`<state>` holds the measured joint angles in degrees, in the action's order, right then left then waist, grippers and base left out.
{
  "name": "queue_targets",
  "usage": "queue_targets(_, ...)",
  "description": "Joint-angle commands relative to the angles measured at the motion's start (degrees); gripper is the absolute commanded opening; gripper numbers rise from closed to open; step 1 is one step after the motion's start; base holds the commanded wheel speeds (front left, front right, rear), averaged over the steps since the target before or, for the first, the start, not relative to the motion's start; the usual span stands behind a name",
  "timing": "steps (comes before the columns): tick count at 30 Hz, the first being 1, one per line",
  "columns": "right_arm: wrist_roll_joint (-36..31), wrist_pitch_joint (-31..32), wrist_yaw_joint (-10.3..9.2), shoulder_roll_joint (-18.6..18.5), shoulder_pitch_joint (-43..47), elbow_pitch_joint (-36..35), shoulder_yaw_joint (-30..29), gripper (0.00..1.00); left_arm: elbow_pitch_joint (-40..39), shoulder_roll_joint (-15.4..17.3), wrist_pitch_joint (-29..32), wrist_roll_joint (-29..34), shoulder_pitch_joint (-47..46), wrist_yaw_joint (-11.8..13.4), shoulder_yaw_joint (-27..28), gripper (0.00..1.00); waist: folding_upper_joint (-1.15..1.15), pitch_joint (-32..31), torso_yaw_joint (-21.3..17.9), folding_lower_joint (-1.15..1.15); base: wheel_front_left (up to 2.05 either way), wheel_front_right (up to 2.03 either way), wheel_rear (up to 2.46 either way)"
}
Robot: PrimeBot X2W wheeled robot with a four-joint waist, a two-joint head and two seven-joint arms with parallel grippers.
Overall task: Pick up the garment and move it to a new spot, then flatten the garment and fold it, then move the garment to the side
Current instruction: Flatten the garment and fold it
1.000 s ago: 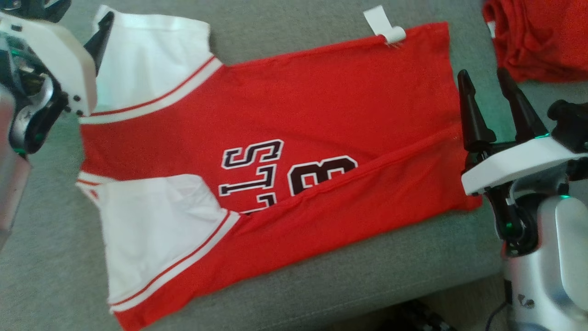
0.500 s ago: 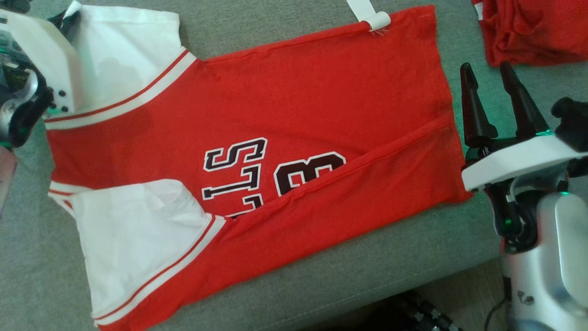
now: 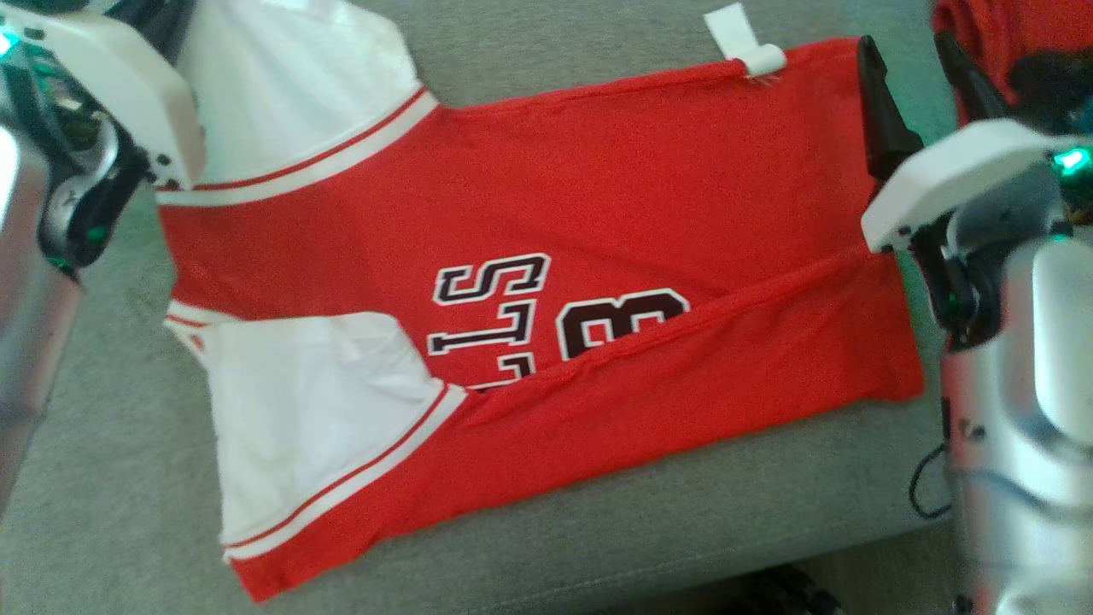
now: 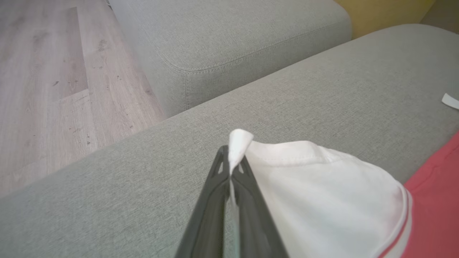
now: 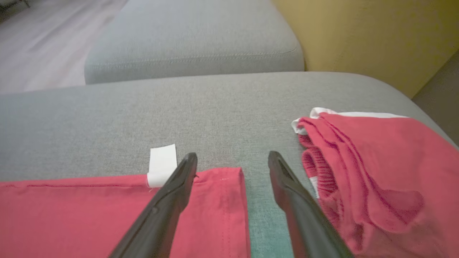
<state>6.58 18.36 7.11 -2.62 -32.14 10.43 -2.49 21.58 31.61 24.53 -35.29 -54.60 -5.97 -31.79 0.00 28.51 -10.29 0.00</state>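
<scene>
While left gripper [image 4: 229, 159] clamps the jersey [image 3: 598, 188] by its white sleeve [image 4: 322, 190], right gripper [image 5: 232, 159] hangs apart over the hem corner [image 5: 224, 193], likely for folding

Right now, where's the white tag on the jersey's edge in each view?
Head view: white tag at the top, right of centre, on the far edge of the red jersey.
Left wrist view: at the right edge, above mid-height.
Right wrist view: lower left of centre.
Shared landmark: the jersey's red edge that the tag hangs from.
</scene>
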Motion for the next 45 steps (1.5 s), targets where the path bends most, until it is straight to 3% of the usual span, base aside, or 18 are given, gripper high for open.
queue_targets(1,-0.97,0.92,0.37,-0.38,-1.39,-0.98,0.76,1.00,-2.19,2.07,-0.64,-0.36,-1.30,0.30,2.51,0.00,0.00,-0.48,1.46,0.00,0.00,0.00,0.00)
queue_targets(12,-3.75,7.80,0.37,-5.43,-9.38,12.62,0.19,1.00,-7.67,-1.41,-3.12,-0.95,0.32,-0.07,0.05,0.00,0.00,-0.38,6.59,0.00,0.00,0.00,0.00)
queue_targets(13,-3.45,8.08,0.37,-5.55,-9.72,13.42,0.24,0.90,-7.88,-1.54,-3.23,-1.00,0.41,-0.09,-0.09,0.00,0.00,-0.43,6.76,0.00,0.00,0.00,0.00)
queue_targets(15,-3.15,9.06,0.37,-5.94,-10.27,15.07,0.35,0.49,-8.14,-1.76,-3.37,-1.11,0.53,-0.12,-0.31,0.00,0.00,-0.57,7.00,0.00,0.00,0.00,0.00)
queue_targets(17,-2.74,9.88,0.37,-6.19,-10.67,16.43,0.38,0.31,-8.25,-1.88,-3.44,-1.19,0.62,-0.13,-0.48,0.00,0.00,-0.78,7.12,0.00,0.00,0.00,0.00)
queue_targets(18,-2.25,10.23,0.37,-6.14,-10.92,17.30,0.26,0.11,-8.30,-1.88,-3.46,-1.29,0.69,-0.14,-0.59,0.00,0.00,-1.05,7.11,0.00,0.00,0.00,0.00)
queue_targets(19,-2.14,10.14,0.37,-6.09,-10.99,17.56,0.17,0.02,-8.33,-1.86,-3.47,-1.35,0.75,-0.13,-0.61,0.00,0.00,-1.21,7.07,0.00,0.00,0.00,0.00)
queue_targets(33,-1.27,-0.64,0.37,-5.73,-6.26,17.74,0.17,0.00,-12.91,-0.32,-7.72,-3.63,8.67,-0.15,-0.66,0.00,0.00,-9.14,8.14,0.00,0.00,0.00,0.00)
queue_targets(38,-0.04,-2.37,0.37,-6.35,-1.17,16.16,-0.10,0.00,-17.13,0.85,-9.91,-4.84,15.21,0.93,-0.39,0.00,0.00,-12.60,9.29,0.00,0.00,0.00,0.00)
queue_targets(45,1.15,-2.80,0.37,-6.32,7.75,11.33,-2.34,0.00,-22.94,0.96,-14.85,-6.73,28.70,4.38,-0.71,0.00,0.00,-16.91,10.87,0.00,0.00,0.00,0.00)
